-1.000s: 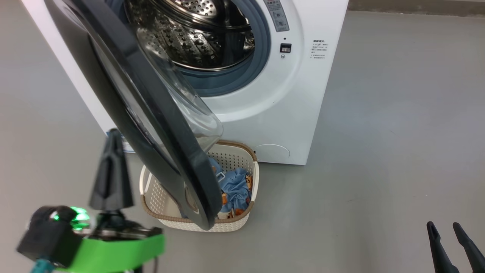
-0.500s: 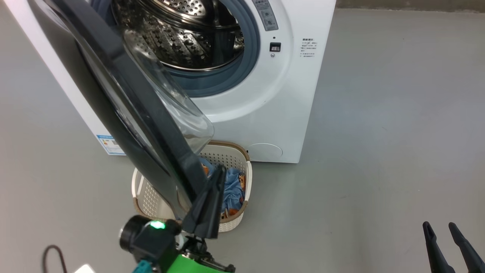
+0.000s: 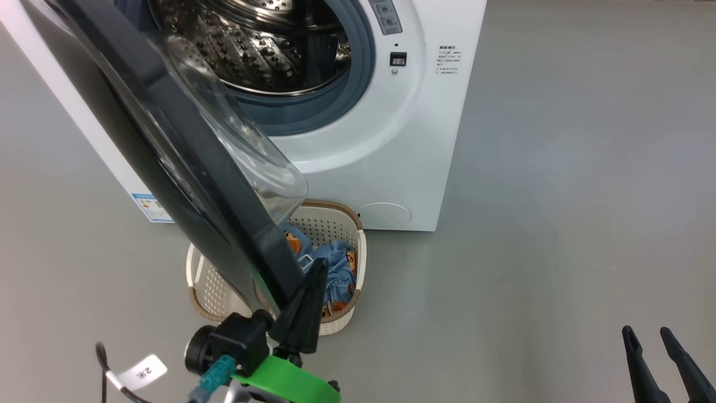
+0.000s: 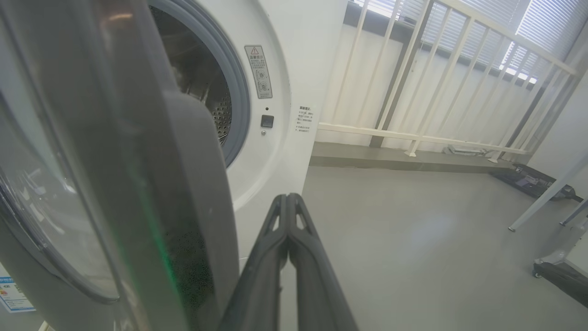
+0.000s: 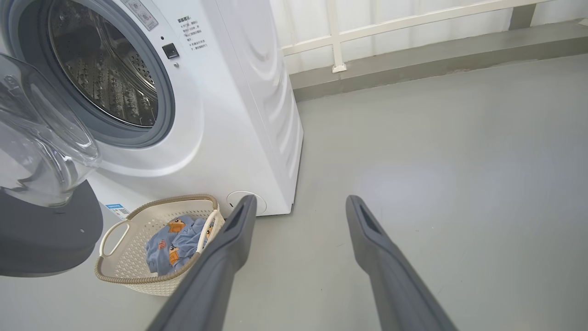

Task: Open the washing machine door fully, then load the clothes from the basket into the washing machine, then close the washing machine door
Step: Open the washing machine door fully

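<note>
The white washing machine (image 3: pixel 414 140) stands with its steel drum (image 3: pixel 257 45) exposed. The washing machine door (image 3: pixel 235 212), black-rimmed with a clear glass dome (image 5: pixel 41 138), hangs part-way open over the basket (image 3: pixel 330 226). The cream basket sits on the floor at the machine's foot and holds light blue printed clothes (image 3: pixel 338 268). My left gripper (image 3: pixel 320 263) is shut on nothing, its fingers pointing up along the inner side of the door's free edge. In the left wrist view the left gripper (image 4: pixel 288 196) lies just right of the door rim (image 4: pixel 183 193); contact is unclear. My right gripper (image 3: pixel 646 331) is open, low and far right.
Grey floor spreads to the right of the machine. A white railing (image 4: pixel 413 69) and a raised ledge (image 5: pixel 413 59) run behind it. A table leg (image 4: pixel 542 202) and a dark wheeled base (image 4: pixel 560 276) stand far right. A cable with a tag (image 3: pixel 142 370) lies lower left.
My left gripper swung from the door's outer left side to its free edge, on the inner side. The head camera shifted, sliding the scene left. The right gripper stayed put.
</note>
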Tool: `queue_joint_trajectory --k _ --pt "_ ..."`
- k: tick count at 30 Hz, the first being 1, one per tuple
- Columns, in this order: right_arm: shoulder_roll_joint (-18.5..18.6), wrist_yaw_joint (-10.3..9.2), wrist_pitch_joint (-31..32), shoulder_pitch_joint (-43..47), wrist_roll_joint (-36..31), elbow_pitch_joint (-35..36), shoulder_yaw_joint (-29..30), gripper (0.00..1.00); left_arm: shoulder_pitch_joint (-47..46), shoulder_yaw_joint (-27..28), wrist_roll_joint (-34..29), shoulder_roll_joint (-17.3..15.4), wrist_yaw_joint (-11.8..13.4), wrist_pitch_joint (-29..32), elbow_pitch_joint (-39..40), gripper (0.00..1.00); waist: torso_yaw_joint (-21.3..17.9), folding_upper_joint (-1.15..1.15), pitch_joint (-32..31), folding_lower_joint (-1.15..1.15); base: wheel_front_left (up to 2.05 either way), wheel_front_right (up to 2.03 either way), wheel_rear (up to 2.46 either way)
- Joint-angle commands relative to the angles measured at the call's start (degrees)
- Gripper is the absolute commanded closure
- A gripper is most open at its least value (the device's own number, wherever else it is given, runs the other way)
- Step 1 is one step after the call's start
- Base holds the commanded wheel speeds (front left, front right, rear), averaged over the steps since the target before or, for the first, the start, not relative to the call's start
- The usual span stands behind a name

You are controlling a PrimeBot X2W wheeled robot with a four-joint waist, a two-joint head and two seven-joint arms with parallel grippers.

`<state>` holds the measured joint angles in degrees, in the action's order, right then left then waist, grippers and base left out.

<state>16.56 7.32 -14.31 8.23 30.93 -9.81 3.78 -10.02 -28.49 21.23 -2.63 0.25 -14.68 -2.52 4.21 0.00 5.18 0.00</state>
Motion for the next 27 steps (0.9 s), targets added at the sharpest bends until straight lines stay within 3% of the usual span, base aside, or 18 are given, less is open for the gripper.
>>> queue_joint_trajectory --k 1,12,27 --pt "1.43 0.17 -0.69 -1.38 0.27 1.50 -1.15 0.00 -2.44 2.15 0.42 -0.25 0.21 -0.32 0.23 1.00 0.00 0.00 0.17 0.00 0.00 0.00 0.00" --pt "1.27 0.17 -0.69 -1.93 0.38 1.87 -0.92 0.00 -3.67 6.01 3.42 -0.25 1.50 -0.32 -3.12 1.00 0.45 0.00 1.01 0.00 0.00 0.00 0.00" --pt "1.29 0.17 -0.69 -1.83 0.32 2.06 -1.03 0.00 -0.90 10.75 2.96 -0.25 2.16 -0.32 -2.73 1.00 2.20 0.00 0.29 0.00 0.00 0.00 0.00"
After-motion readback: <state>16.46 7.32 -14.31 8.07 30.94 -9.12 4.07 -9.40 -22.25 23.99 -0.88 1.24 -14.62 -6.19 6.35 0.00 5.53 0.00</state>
